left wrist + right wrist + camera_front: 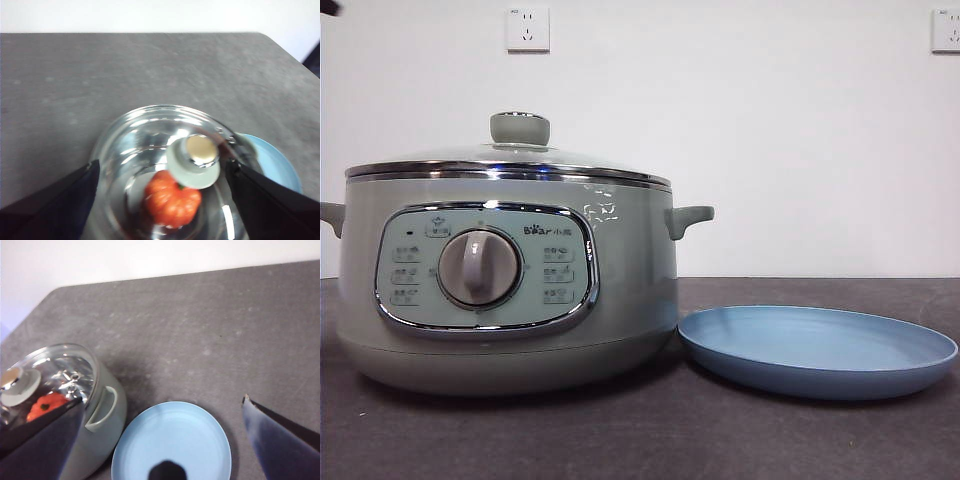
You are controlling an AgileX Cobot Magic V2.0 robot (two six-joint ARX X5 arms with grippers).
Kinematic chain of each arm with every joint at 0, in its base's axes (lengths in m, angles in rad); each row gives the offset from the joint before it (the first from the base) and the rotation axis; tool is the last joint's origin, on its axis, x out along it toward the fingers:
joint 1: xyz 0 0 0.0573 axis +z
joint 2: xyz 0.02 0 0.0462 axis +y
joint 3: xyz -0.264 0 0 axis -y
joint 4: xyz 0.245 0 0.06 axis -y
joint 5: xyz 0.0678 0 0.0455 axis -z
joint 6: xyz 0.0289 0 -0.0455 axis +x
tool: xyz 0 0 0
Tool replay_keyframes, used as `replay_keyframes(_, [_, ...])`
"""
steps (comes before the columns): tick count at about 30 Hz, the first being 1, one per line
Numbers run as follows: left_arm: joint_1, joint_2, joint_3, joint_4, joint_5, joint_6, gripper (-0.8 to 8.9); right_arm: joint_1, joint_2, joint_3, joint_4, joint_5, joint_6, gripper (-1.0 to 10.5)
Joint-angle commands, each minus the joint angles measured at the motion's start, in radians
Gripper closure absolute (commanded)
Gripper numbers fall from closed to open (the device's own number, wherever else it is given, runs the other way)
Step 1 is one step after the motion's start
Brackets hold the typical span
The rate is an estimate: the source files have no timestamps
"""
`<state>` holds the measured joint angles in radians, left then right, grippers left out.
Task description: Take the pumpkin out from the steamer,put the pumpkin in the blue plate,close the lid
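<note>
The steamer (pixel 630 300) stands at the left of the table with its glass lid (pixel 470 158) on. The pumpkin (pixel 170 202) lies inside the pot and shows through the glass under the green knob (pixel 195 160); in the front view it is hidden. The blue plate (pixel 817 350) lies empty just right of the pot. My left gripper (pixel 161 164) is open and hangs short of the pot, apart from it. My right gripper (pixel 162 399) is open and empty, held high and short of the plate (pixel 172 440).
The dark grey table (pixel 650 440) runs back to a white wall with two sockets (pixel 527 28). A black arm tip (pixel 328 6) shows at the top left corner of the front view. Bare tabletop (pixel 225 330) lies behind the plate and the pot.
</note>
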<state>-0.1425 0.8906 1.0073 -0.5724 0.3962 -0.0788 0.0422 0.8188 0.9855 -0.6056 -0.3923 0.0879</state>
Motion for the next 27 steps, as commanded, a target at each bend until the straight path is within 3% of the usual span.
replay_keyframes(1, [-0.062,0.071,0.041,-0.001,-0.001,-0.002,3.98,0.01,-0.001,0.004,0.005,-0.001,0.0,3.5])
replay_keyframes(8, [-0.201,0.261,0.148,-0.012,-0.018,0.018,4.01,0.013,-0.001,0.004,0.0,0.0,0.0,3.5])
replay_keyframes(14, [-0.291,0.386,0.204,-0.011,-0.153,0.071,4.05,0.013,-0.001,0.004,-0.005,0.0,0.0,3.5])
replay_keyframes(27, [-0.355,0.5,0.206,-0.027,-0.249,0.119,4.07,0.013,-0.001,0.004,-0.006,0.002,0.0,3.5])
